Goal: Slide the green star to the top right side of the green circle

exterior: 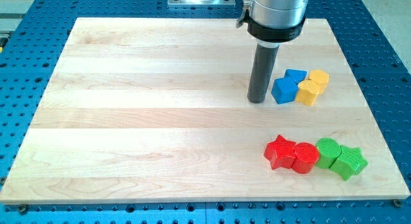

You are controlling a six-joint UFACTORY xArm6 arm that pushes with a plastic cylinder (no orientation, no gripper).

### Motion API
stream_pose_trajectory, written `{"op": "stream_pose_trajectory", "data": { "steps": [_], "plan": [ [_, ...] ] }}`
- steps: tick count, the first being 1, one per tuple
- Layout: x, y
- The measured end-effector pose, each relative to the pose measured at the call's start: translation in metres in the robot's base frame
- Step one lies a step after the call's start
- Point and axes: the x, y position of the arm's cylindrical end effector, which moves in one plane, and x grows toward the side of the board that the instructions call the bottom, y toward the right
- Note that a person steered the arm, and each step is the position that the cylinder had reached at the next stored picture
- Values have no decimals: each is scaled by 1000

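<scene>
**Camera view: tip parked by the blue blocks, green star far off**

And I'm down on the wooden board (pixel 160 121) with my tip (pixel 257 101) planted on the surface, a bare rod with nothing to open or close and nothing held. It sits just beside the blue block (pixel 283 90) on its view-left side, a sliver of wood showing between them, so I can't call it a touch. My arm comes straight down from the view's top, the rod upright under the silver and black collar.

Clustered off my tip's view-right: a second blue block (pixel 296 76), then two yellow blocks (pixel 309 92) (pixel 319 79), all packed tight.

Now the green star (pixel 350 162): well apart from my tip, toward the view's bottom and right. It touches the green circle (pixel 329 151), sitting on that circle's lower right. Further left in that row, a red cylinder (pixel 306 158) and a red star (pixel 280 152), nearly below my tip.
</scene>
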Motion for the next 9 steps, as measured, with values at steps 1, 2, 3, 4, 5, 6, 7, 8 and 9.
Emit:
{"op": "stream_pose_trajectory", "data": {
  "steps": [1,2,3,4,5,6,7,8,9],
  "plan": [
    [0,0],
    [2,0],
    [14,0],
    [52,0],
    [53,-3],
    [53,-3],
    [53,0],
    [53,0],
    [58,0]
  ]
}}
